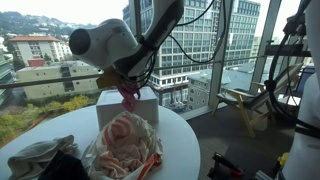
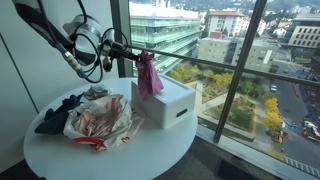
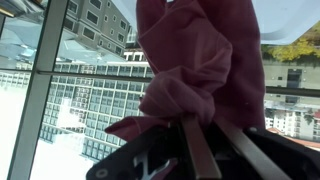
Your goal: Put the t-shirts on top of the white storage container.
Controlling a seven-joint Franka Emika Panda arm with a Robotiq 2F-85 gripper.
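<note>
**Magenta t-shirt held over the white container**

The gripper [image 2: 140, 58] is closed on a magenta soft cloth t-shirt [image 2: 148, 75] and pinches its bunched upper part. The rest of the cloth hangs down freely. In the wrist view the two dark fingers [image 3: 200, 150] come in from the lower edge, and the gathered fabric [image 3: 200, 70] sits between them and fills much of the middle of the picture.

In both exterior views the magenta t-shirt hangs directly above the white box-shaped storage container [image 2: 168, 100], over the part of its top nearer to the arm. The lower tip of the cloth comes close to the lid, but I cannot tell if it touches. The container stands upright on the round white counter [image 2: 120, 158], at the edge that is near the large window [image 2: 240, 60]. In an exterior view a dark handle slot [image 2: 183, 110] shows on its side wall.

A crumpled white plastic bag holding light pink cloth lies in a heap on the counter just beside the container. Beyond this heap, further from the container, lies a pile of dark blue and grey clothes [image 2: 55, 115], touching the heap.

The robot arm [image 1: 150, 40] reaches across at a slant over the counter to the container, with black cables along it
</note>
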